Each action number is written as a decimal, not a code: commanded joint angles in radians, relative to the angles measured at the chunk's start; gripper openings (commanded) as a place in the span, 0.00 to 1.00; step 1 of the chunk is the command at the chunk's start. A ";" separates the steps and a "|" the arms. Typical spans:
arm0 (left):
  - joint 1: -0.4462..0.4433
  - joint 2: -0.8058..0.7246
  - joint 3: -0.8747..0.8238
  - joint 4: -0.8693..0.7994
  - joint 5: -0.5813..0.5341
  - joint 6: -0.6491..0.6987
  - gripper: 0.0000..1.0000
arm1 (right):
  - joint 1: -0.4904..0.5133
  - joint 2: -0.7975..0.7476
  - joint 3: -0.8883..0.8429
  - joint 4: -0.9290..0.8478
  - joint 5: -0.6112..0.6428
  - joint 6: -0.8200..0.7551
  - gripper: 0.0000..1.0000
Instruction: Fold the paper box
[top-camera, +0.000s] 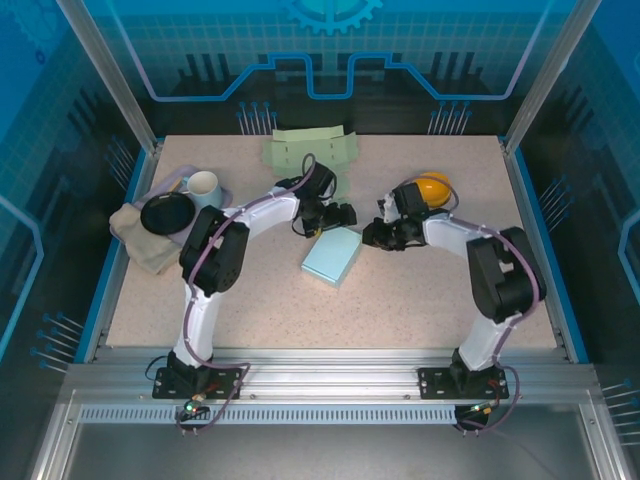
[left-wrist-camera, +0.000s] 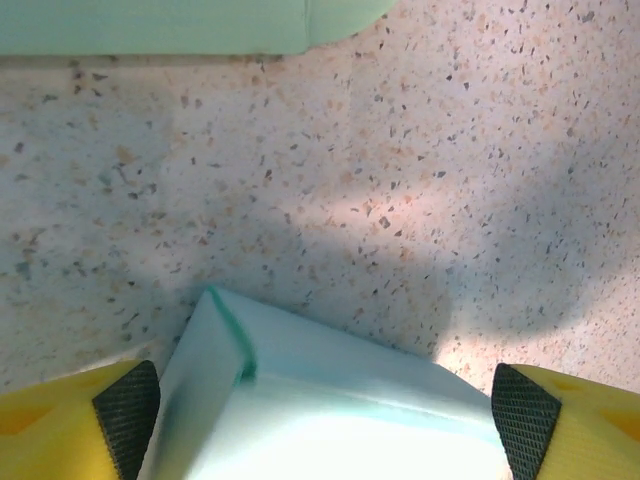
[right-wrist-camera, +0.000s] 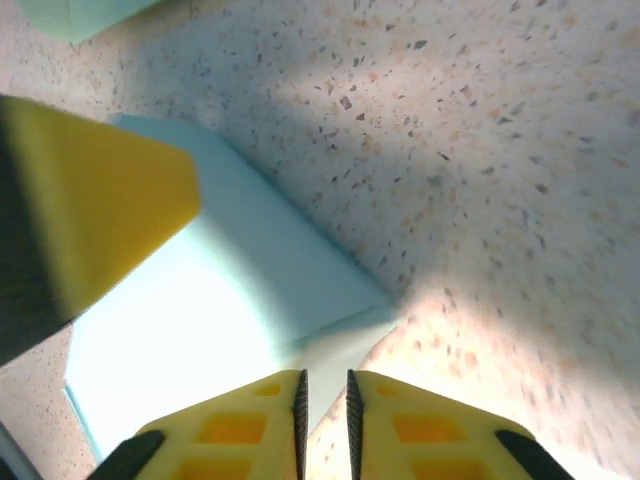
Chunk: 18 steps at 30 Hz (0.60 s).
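Note:
The pale blue paper box (top-camera: 332, 256) lies flat and closed in the middle of the table. My left gripper (top-camera: 325, 222) hovers at its far corner, open wide; in the left wrist view the box (left-wrist-camera: 320, 400) sits between the two black pads (left-wrist-camera: 125, 410), which stand clear of its sides. My right gripper (top-camera: 375, 237) is at the box's right corner. In the right wrist view the right gripper (right-wrist-camera: 325, 385) has its fingers parted by a narrow slit, with a thin flap of the box (right-wrist-camera: 340, 345) just beyond the tips and nothing clamped. The left gripper's yellow finger (right-wrist-camera: 90, 210) looms over the box.
Flat green paper sheets (top-camera: 310, 150) lie at the back centre, their edge in the left wrist view (left-wrist-camera: 180, 25). An orange object (top-camera: 433, 187) sits behind the right arm. A white cup (top-camera: 203, 186), a black bowl (top-camera: 165, 213) and a cloth (top-camera: 135, 240) are at the left.

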 joint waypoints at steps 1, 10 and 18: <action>0.053 -0.132 -0.052 -0.090 -0.105 0.040 0.91 | 0.017 -0.097 0.027 -0.227 0.173 -0.177 0.34; 0.072 -0.574 -0.568 0.061 -0.087 -0.168 0.91 | 0.124 0.006 0.268 -0.337 0.296 -0.573 0.57; -0.109 -0.533 -0.735 0.391 -0.062 -0.451 0.89 | 0.136 0.269 0.526 -0.441 0.218 -0.704 0.60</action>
